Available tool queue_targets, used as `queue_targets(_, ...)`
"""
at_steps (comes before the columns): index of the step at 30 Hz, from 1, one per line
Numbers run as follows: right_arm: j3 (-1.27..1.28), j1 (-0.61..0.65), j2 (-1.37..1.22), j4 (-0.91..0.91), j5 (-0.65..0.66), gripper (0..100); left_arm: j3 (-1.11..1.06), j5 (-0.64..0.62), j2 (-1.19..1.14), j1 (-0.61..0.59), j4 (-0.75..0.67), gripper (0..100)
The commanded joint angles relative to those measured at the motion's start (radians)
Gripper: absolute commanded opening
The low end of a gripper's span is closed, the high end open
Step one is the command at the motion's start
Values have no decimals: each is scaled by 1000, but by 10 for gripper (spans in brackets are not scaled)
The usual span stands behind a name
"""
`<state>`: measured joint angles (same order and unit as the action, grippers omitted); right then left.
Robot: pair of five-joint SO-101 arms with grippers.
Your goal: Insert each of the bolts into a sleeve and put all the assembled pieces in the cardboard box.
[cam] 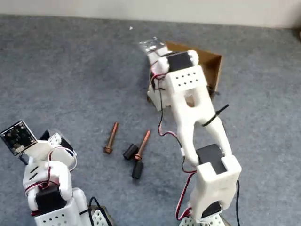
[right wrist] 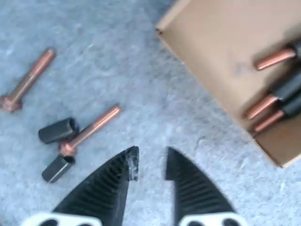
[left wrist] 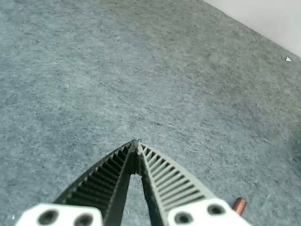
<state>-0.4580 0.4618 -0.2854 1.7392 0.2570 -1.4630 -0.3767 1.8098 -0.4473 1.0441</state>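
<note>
My left gripper [left wrist: 137,143] sits pinched closed on nothing, parked aside. My right gripper [right wrist: 149,162] hangs empty, fingers parted, ready for a pick. Two bolts [right wrist: 91,128] and two sleeves [right wrist: 57,130] lie loose nearby. Beyond, the cardboard box [right wrist: 211,42] holds three assembled pieces [right wrist: 287,87].

The right arm [cam: 193,108] hides most of the cardboard box [cam: 213,65].

The table [cam: 263,155] is covered all over by a grey, felt-like mat [cam: 70,70], mottled and faintly flecked. Along its far edge runs a pale strip [cam: 141,6], wall or board, unclear which. The light is soft and even.
</note>
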Motion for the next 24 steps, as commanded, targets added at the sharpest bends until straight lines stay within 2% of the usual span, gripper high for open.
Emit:
queue_targets(1, 64, 56, 64, 25, -11, 7, 5, 15, 5, -12, -23, 7)
queue_targets(7, 305, 165, 186, 21, -20, 6, 5, 15, 5, -12, -23, 7)
queue_targets(11, 421, 232, 354, 5, -123, 6, 5, 15, 5, -12, -25, 7)
queue_targets(13, 503, 260, 440, -31, -204, 6, 5, 15, 5, -13, -25, 7)
queue_targets(18, 753, 297, 599, -214, -516, 6, 5, 15, 5, -13, -25, 7)
queue_targets(24, 1035, 366, 691, -470, -687, 6, 5, 15, 5, -13, -25, 7)
